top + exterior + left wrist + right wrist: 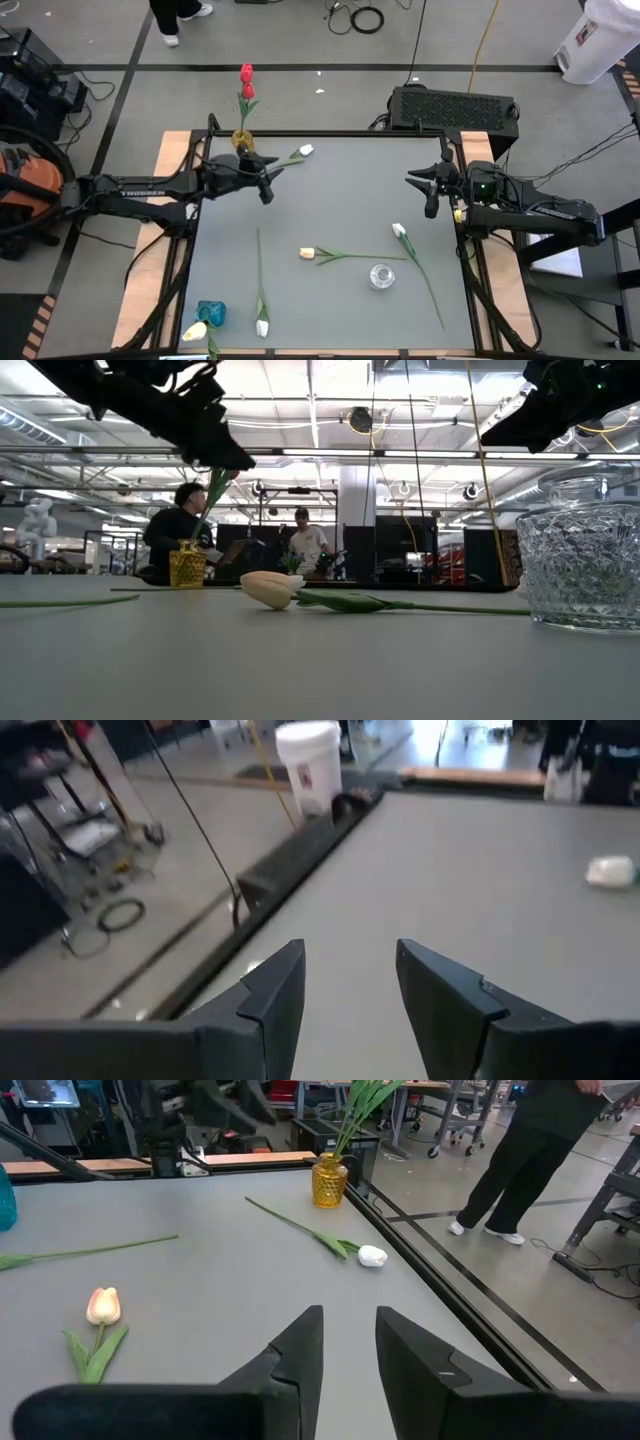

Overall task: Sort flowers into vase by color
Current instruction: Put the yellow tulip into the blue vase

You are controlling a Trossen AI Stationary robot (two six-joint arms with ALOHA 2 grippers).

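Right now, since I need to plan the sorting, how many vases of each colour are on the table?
Yellow vase: 1
Blue vase: 1
Clear glass vase: 1
Total: 3

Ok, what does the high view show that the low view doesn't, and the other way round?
Only the high view shows the blue vase at the table's near corner, the red tulips above the yellow vase, and both grippers, left and right, empty over the table. Only the low view shows two people in the room behind. Both show the yellow vase, the clear glass vase and the cream tulip lying beside it.
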